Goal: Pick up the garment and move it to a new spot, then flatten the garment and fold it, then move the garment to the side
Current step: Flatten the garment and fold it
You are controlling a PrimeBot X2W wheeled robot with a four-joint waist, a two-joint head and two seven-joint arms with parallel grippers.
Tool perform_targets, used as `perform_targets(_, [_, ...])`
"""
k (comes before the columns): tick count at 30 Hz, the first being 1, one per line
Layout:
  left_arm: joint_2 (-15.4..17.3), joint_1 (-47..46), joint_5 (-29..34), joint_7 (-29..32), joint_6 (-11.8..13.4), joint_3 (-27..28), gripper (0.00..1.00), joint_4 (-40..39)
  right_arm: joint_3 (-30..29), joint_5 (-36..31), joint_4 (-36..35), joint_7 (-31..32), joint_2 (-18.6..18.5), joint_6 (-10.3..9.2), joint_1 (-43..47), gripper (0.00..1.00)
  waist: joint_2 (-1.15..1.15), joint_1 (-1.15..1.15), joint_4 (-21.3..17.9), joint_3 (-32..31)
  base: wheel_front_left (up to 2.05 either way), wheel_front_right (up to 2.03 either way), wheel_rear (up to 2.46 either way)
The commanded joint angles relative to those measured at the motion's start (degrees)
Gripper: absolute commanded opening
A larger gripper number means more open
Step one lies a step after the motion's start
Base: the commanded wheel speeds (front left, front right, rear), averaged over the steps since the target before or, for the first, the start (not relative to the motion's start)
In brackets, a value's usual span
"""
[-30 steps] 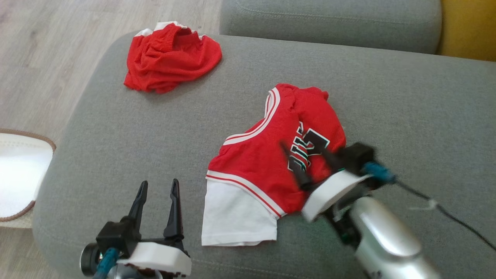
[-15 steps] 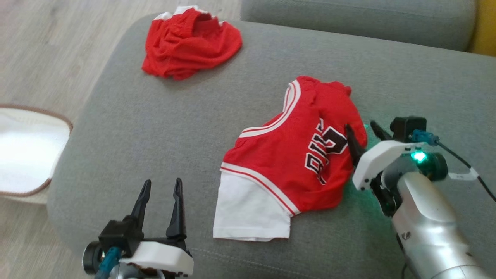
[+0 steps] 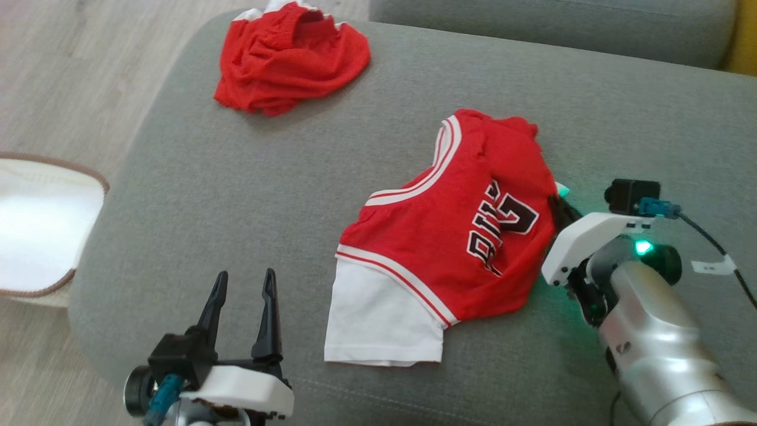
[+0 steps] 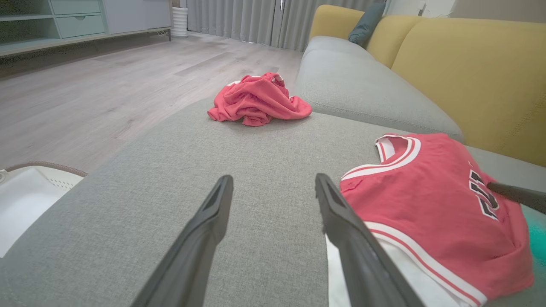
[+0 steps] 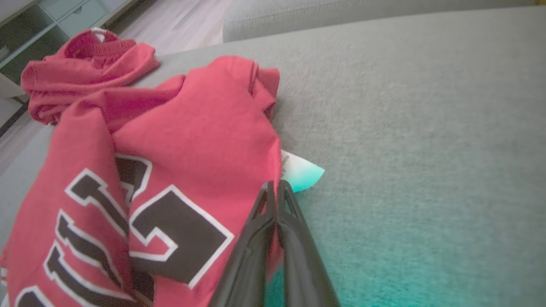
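Note:
The garment (image 3: 449, 248) is a red jersey with black lettering, white trim and a white under-layer, lying crumpled on the grey sofa seat (image 3: 236, 195). My right gripper (image 3: 559, 204) is at its right edge, fingers pressed together and pinching the red fabric beside a small white label (image 5: 300, 172). In the right wrist view the gripper (image 5: 275, 185) clamps the hem of the garment (image 5: 192, 140). My left gripper (image 3: 244, 278) hovers open over the seat, left of the garment's white part. In the left wrist view the left gripper (image 4: 273, 179) holds nothing, and the garment (image 4: 426, 200) lies to its right.
A second red garment (image 3: 290, 56) lies crumpled at the seat's far left corner. A white basket with a brown rim (image 3: 35, 231) stands on the wooden floor to the left. A grey cushion and yellow backrest (image 4: 469, 64) border the far side.
My right gripper moved from over the jersey's lettering to its right edge and closed on the fabric. The head camera shifted. The left gripper stayed open in place.

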Motion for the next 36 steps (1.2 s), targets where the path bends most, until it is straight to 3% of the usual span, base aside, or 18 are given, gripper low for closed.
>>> perform_targets(1, [-0.25,-2.53,0.35,-0.7,0.25,1.82,1.0,-1.91,1.09,0.35,-1.62,-1.76,-0.17,0.42,-2.55,0.0,0.0,0.0,-0.8,-0.2,0.0,0.0,0.0])
perform_targets(10, [-0.25,-1.83,0.45,-0.7,0.53,2.48,1.0,-2.09,-4.97,-1.29,-3.36,-10.57,-4.68,0.42,-4.45,0.0,0.0,0.0,-5.13,-1.49,0.0,0.0,0.0])
perform_targets(17, [-0.25,-1.38,0.31,-0.7,0.58,2.84,1.0,-2.35,-17.84,-9.59,-4.39,-13.06,-7.58,0.42,-0.87,0.0,0.0,0.0,-7.26,-1.76,0.0,0.0,0.0])
perform_targets(20, [-0.25,-1.39,0.25,-0.7,0.64,2.85,1.0,-2.47,-23.96,-15.07,-6.08,-12.94,-6.83,0.42,2.57,0.0,0.0,0.0,-7.75,-1.61,0.0,0.0,0.0])
perform_targets(24, [-0.25,-1.43,0.18,-0.7,0.68,3.01,1.0,-2.57,-30.27,-23.29,-11.3,-9.52,-2.89,0.42,7.12,0.0,0.0,0.0,-8.5,-1.39,0.0,0.0,0.0])
perform_targets(25, [-0.25,-1.48,0.16,-0.7,0.64,3.0,1.0,-2.58,-31.45,-24.94,-13.12,-8.51,-1.83,0.42,8.0,0.19,0.0,0.0,-8.66,-1.35,0.0,0.0,0.0])
perform_targets(26, [-0.25,-1.58,0.14,-0.7,0.56,2.97,1.0,-2.57,-32.48,-26.27,-14.99,-7.59,-0.92,0.42,8.77,0.56,0.0,0.0,-8.78,-1.31,0.0,0.0,0.0])
perform_targets(27, [-0.25,-1.68,0.13,-0.7,0.51,2.94,1.0,-2.53,-33.32,-27.41,-16.92,-6.75,-0.19,0.42,9.42,1.0,0.0,0.0,-8.88,-1.27,0.0,0.0,0.0])
perform_targets(32, [-0.25,-2.03,0.05,-0.7,0.49,2.67,1.0,-2.28,-32.87,-28.21,-27.43,-4.86,1.52,0.42,11.38,1.0,0.0,0.0,-9.06,-1.43,0.0,0.0,0.0])
perform_targets(36, [-0.25,-2.19,0.0,-0.7,0.43,2.34,1.0,-2.14,-24.27,-21.98,-34.13,-2.14,1.62,0.42,12.72,1.0,0.0,0.0,-8.64,-1.61,0.0,0.0,0.0])
